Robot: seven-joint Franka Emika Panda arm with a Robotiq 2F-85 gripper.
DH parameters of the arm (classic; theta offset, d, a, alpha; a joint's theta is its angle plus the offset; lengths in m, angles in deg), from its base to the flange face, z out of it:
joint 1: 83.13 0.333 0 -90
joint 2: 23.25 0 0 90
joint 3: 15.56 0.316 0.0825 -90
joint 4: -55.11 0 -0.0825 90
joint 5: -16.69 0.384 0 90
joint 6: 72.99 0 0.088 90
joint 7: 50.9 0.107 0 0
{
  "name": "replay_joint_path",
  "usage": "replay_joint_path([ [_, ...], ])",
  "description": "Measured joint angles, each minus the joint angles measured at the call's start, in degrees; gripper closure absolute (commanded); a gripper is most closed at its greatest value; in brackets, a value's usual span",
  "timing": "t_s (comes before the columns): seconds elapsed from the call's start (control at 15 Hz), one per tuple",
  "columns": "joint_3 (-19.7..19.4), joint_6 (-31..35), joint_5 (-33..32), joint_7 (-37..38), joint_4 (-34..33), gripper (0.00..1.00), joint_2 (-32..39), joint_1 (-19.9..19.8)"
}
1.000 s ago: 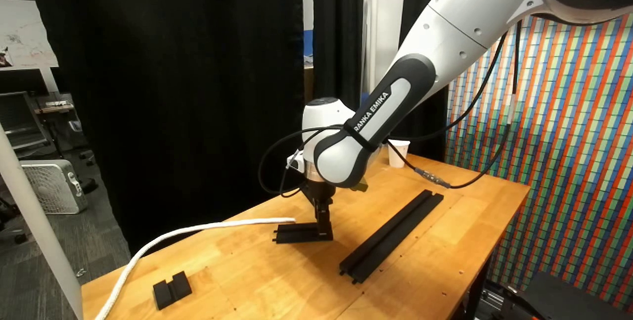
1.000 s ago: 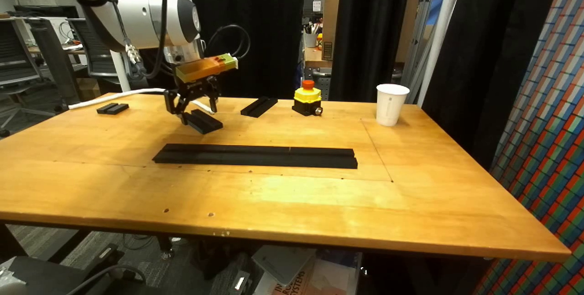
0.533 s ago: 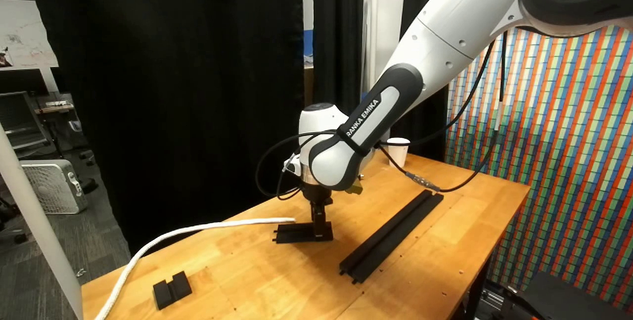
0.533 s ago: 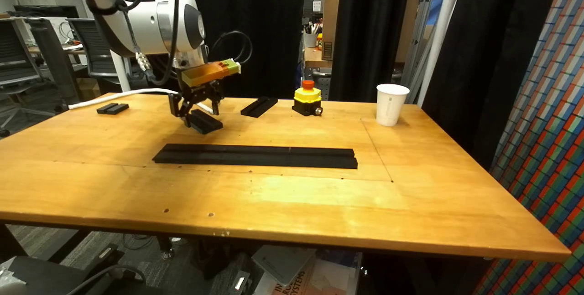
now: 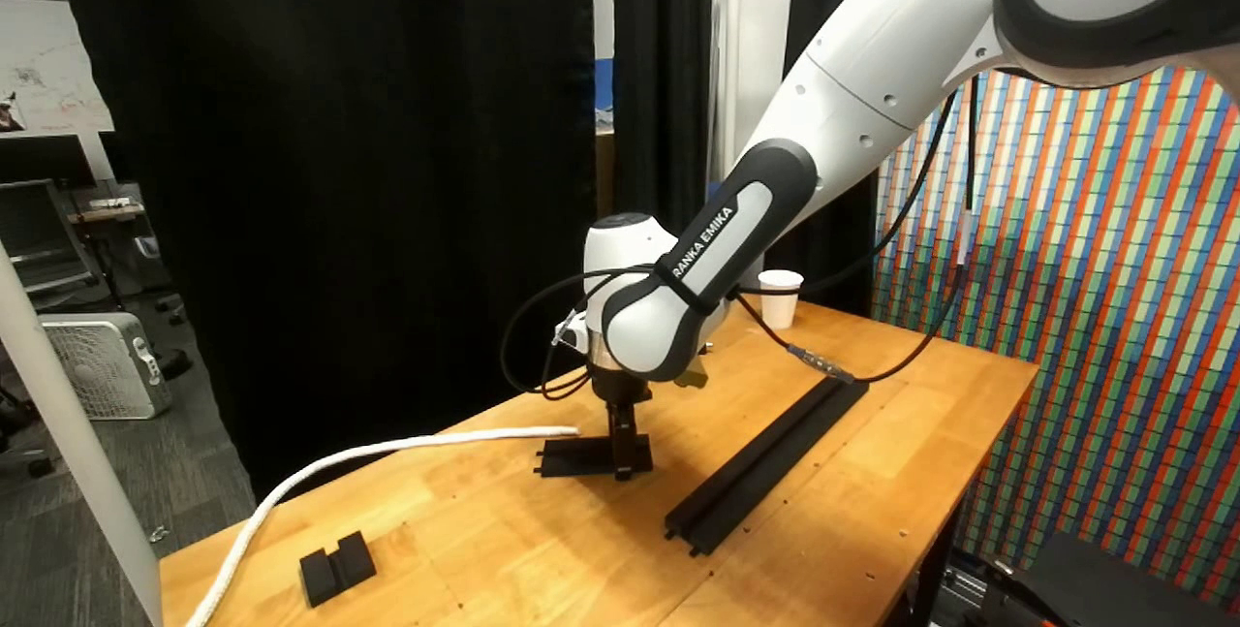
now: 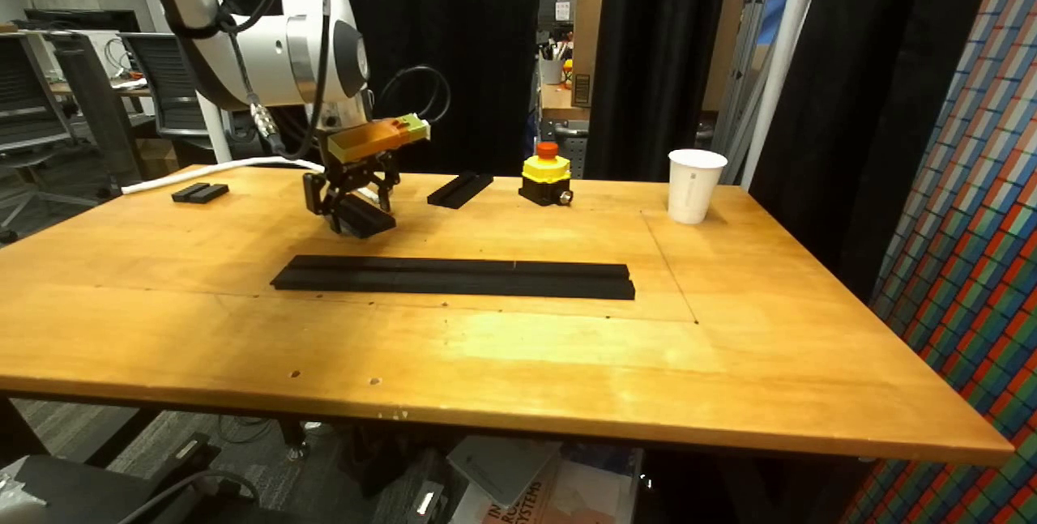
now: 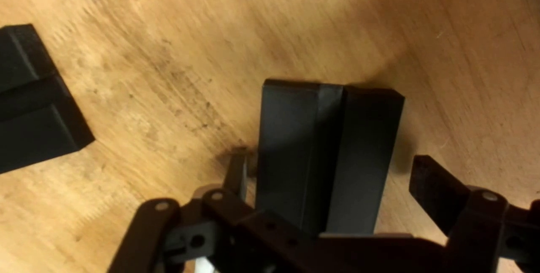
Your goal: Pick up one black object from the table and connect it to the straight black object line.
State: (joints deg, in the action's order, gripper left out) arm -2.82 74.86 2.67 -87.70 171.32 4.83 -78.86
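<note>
Black gripper (image 7: 331, 162), wide-spread, empty, straddles short black bar (image 7: 291, 146), long black rail (image 6: 454, 284) at four o'clock in an exterior view.

lower end of blk bar (image 7: 325, 155) hidden behind spread jaws in wrist view, another bar (image 7: 33, 108) cut at L edge, far end of rail (image 5: 763, 462) ptly hidden by cable (image 5: 819, 362) in an ext. view

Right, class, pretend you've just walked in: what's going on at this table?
A robot arm has its open gripper around a short black bar lying on the table. The wrist view shows a gap between bar and fingers, so it is not gripped yet. The long rail lies apart, not joined to it. Closing the gripper seems the likely next move.
</note>
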Motion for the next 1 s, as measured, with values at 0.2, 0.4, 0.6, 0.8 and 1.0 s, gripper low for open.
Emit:
replay_joint_path([
  [0.2, 0.1, 0.0, 0.1, -0.4, -0.2, 0.34, 0.3, -0.2],
  [0.4, 0.6, 0.0, 0.8, -0.9, -0.3, 0.53, 0.2, -0.6],
  [0.6, 0.7, 0.0, 1.5, -1.5, -0.4, 0.53, 0.1, -0.8],
  [0.8, 1.1, 0.0, 1.5, -2.2, -0.5, 0.53, 0.1, -0.8],
  [1.0, 2.9, 0.0, 2.0, -3.7, -0.6, 0.53, -0.1, -0.8],
])
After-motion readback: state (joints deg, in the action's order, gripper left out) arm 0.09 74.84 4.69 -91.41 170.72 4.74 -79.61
